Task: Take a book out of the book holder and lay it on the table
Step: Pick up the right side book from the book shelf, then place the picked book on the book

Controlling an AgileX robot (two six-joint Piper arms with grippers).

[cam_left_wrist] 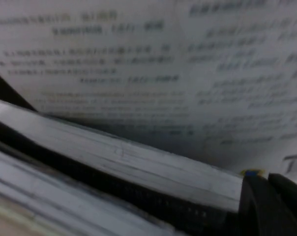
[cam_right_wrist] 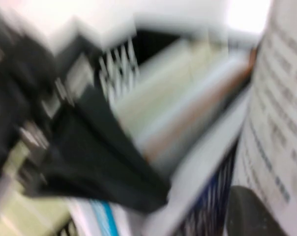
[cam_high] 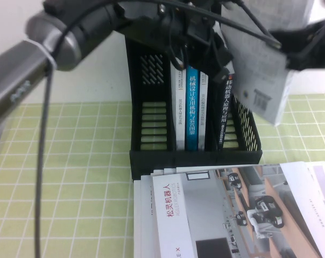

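The book [cam_high: 256, 70] hangs tilted in the air above the right end of the black book holder [cam_high: 152, 107], its pale back cover with print and a barcode facing me. My right gripper [cam_high: 292, 56] is shut on the book's upper right edge; in the right wrist view a dark finger [cam_right_wrist: 249, 214] presses on the printed cover [cam_right_wrist: 286, 123]. My left gripper [cam_high: 219, 56] reaches over the holder's top, just above a black-spined book [cam_high: 225, 113]. In the left wrist view the printed cover [cam_left_wrist: 138, 59] fills the background.
Several books, one with a blue spine [cam_high: 192, 107], stand in the holder's middle compartment. A stack topped by a white booklet with a red title [cam_high: 216, 209] lies in front of the holder. The yellow-green gridded table [cam_high: 71, 177] spreads to the left.
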